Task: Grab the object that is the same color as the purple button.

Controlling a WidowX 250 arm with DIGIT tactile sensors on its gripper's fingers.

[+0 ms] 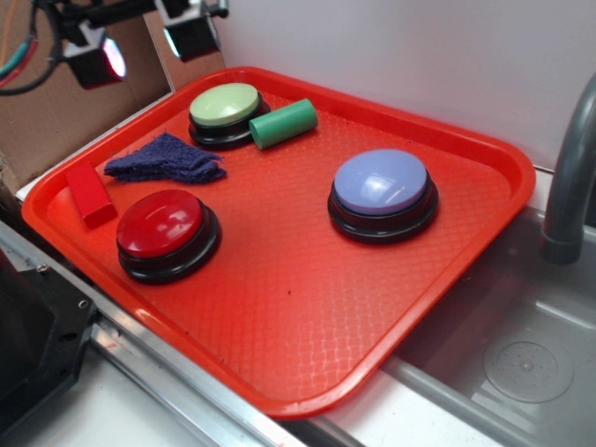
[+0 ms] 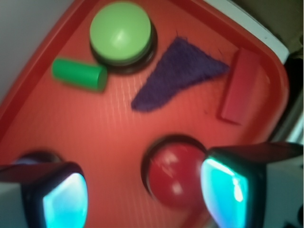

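Purple cloth [image 1: 166, 158] is lying flat on the orange-red tray [image 1: 307, 326], toward its far left part, a fuzzy dark purple-blue scrap with ragged edges and a roughly triangular outline in the wrist view [image 2: 178, 71]. Nothing is touching it from above. The green-domed button [image 1: 225, 113] is sitting just behind it, close to the cloth's far edge, and the green cylinder [image 1: 282, 123] is lying on its side against that button's right flank. The red block [image 1: 89, 194] is resting just left of the cloth, near the tray's rim, apart from it by a narrow strip of tray. The red-domed button [image 1: 168, 234] is standing just in front of the cloth, close but not overlapping it.

The purple button [image 1: 383, 194], with its pale lavender dome on a black base, is sitting well apart from the cloth, on the right half of the tray with bare tray surface around it.

The gripper [image 1: 149, 45] is hanging above the tray's far left corner, clear of everything on it. Its two fingers are spread wide with nothing between them; in the wrist view the fingertips [image 2: 64, 199] are glowing cyan at the bottom corners, with the red-domed button showing in the gap.

A grey sink basin [image 1: 521, 363] and a grey faucet pipe [image 1: 568, 177] are lying to the right of the tray, and a brown cardboard panel [image 1: 56, 112] is standing behind its left side.
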